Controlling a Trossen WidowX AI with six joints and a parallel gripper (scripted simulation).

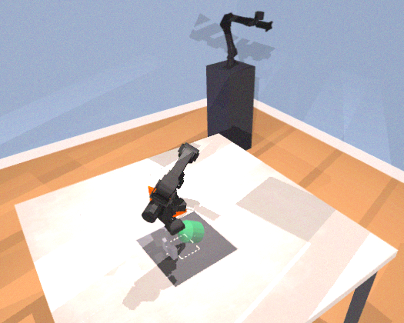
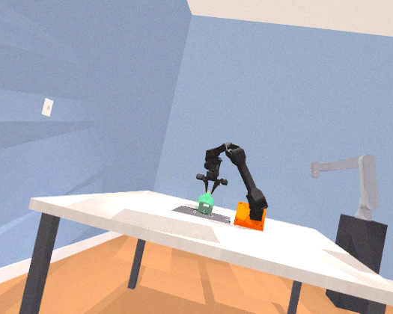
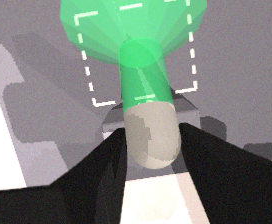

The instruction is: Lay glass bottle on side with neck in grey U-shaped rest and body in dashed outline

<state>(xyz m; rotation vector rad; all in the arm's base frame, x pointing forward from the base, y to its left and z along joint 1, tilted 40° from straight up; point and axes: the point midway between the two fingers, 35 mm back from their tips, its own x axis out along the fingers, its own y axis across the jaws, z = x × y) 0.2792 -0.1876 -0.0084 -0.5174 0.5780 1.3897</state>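
1. Holding the green glass bottle (image 1: 193, 231) (image 2: 205, 203) (image 3: 141, 82) by its beige top (image 3: 153, 135), my claw (image 1: 176, 231) (image 2: 209, 192) (image 3: 152, 132) stands partly open, its fingers closed on either side of the neck end.
2. The bottle is tilted over the dark mat (image 1: 217, 250) (image 2: 220, 217) (image 3: 237, 75) on the white table (image 1: 101, 231) (image 2: 136, 224); I can't tell whether its base touches down.
3. From the top, the white dashed outline (image 1: 182, 258) (image 3: 192, 55) lies towards seven o'clock of the body, and the grey U-shaped rest (image 1: 170, 248) (image 3: 187, 117) towards eight. In my wrist view, the body points to twelve.
4. Done, I judge: grasp secured, tipping partly made. Left: finish laying it down, bring the body inside the outline, seat the neck, then let go.
5. Releasing at this slant could drop the glass, so I'd want support under both ends first.
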